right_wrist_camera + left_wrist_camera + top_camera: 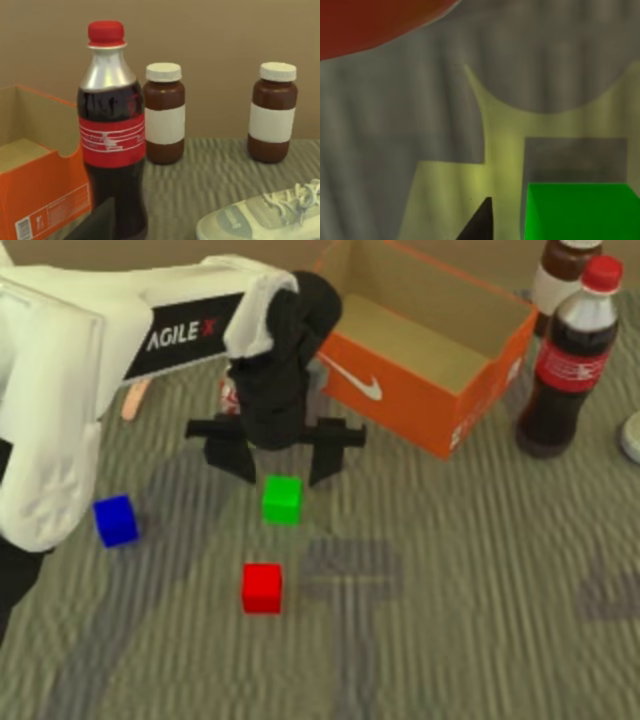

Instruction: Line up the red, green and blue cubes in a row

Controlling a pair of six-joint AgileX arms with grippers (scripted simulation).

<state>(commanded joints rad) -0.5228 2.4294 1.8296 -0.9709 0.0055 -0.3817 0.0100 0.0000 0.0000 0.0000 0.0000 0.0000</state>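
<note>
While my left gripper (279, 462) is hovering with fingers spread wide just behind the green cube (282, 498), I am seeing the red cube (262, 587) just in front of it, the blue cube (116, 520) well left, and AGILE X lettering on my arm.

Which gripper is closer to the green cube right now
Left. The left gripper hangs open just above the green cube, fingers spread to either side. The right gripper is out of the top view; its wrist camera faces the cola bottle at the table's far right.
</note>
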